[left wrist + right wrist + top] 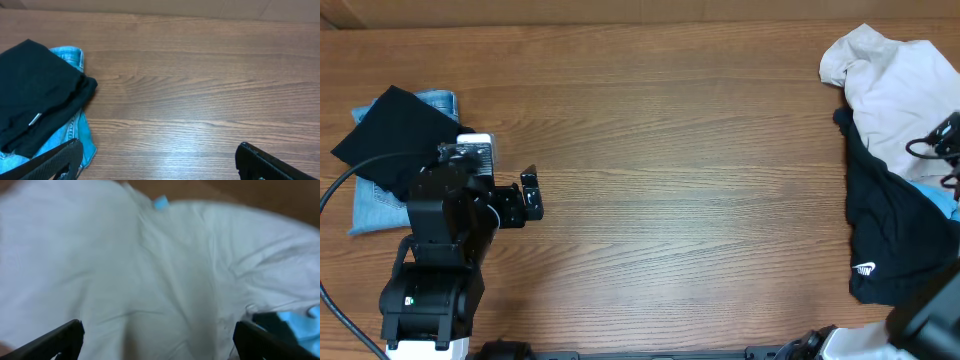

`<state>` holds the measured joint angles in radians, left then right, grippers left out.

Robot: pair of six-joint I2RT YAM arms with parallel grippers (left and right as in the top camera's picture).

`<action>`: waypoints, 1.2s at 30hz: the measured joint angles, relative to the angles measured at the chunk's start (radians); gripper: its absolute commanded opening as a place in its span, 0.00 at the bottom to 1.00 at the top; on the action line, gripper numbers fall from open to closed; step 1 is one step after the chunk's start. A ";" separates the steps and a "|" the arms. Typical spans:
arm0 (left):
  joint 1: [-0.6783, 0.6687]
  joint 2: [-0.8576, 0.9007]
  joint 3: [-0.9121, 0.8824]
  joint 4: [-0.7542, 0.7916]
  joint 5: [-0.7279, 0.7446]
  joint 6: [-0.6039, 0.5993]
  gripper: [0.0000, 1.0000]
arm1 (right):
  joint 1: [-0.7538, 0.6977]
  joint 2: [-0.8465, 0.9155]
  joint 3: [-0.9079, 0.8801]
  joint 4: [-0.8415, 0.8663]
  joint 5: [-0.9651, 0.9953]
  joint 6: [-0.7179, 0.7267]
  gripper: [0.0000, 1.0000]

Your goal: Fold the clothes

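A folded black garment (390, 135) lies on folded blue jeans (375, 205) at the table's left; both show in the left wrist view, the black garment (35, 95) on the jeans (80, 135). My left gripper (530, 195) is open and empty just right of that stack, above bare wood (157, 162). At the far right lies a pile: a white garment (905, 85) over a black garment with a small white logo (890, 240). My right gripper (157, 340) is open directly over the white garment (150, 265); its arm shows only at the overhead view's right edge (945, 135).
A bit of light blue cloth (942, 195) peeks out of the right pile, also in the right wrist view (290, 320). The wooden table (680, 170) stretches between the two heaps. The left arm's base (425, 300) stands at the front left.
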<state>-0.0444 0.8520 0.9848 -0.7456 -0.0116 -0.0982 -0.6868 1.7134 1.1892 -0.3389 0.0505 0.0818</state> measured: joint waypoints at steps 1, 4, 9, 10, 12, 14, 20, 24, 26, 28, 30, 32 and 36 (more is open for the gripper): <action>0.000 0.000 0.000 -0.001 0.000 0.000 0.99 | -0.011 0.037 0.000 0.005 -0.004 0.003 1.00; 0.000 0.000 0.000 -0.002 0.000 -0.001 1.00 | -0.036 0.125 0.000 0.019 -0.019 0.023 0.99; 0.000 0.000 0.000 -0.003 0.000 -0.016 0.99 | -0.054 0.169 0.000 0.052 -0.048 0.044 0.62; 0.000 0.000 0.000 -0.003 0.000 -0.022 0.99 | -0.053 0.169 0.000 0.056 -0.054 0.047 0.50; 0.000 0.000 0.000 -0.003 0.000 -0.027 0.99 | -0.052 0.169 0.000 0.066 -0.061 0.058 0.36; 0.000 0.000 0.000 -0.003 0.000 -0.031 0.99 | -0.052 0.169 0.002 0.065 -0.065 0.073 0.31; 0.000 0.000 0.000 -0.003 0.000 -0.033 1.00 | -0.053 0.166 0.089 -0.021 -0.069 0.083 0.30; 0.000 0.000 0.000 -0.003 0.000 -0.034 1.00 | -0.053 0.129 0.202 -0.069 -0.069 0.086 0.31; 0.000 0.000 0.000 -0.003 0.000 -0.034 1.00 | -0.052 0.085 0.256 -0.078 -0.069 0.086 0.31; 0.000 0.000 0.000 -0.003 0.000 -0.034 1.00 | -0.050 0.048 0.282 -0.079 -0.070 0.086 0.31; 0.000 0.000 0.000 -0.003 0.000 -0.034 1.00 | -0.046 0.003 0.301 -0.079 -0.075 0.085 0.30; 0.000 0.000 0.000 -0.003 0.000 -0.034 1.00 | -0.037 -0.028 0.304 -0.080 -0.097 0.080 0.31; 0.000 0.000 0.000 -0.003 0.000 -0.034 1.00 | 0.001 -0.047 0.305 -0.083 -0.185 0.074 0.31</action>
<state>-0.0444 0.8520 0.9848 -0.7483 -0.0116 -0.1318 -0.6861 1.6669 1.4940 -0.4221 -0.1345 0.1555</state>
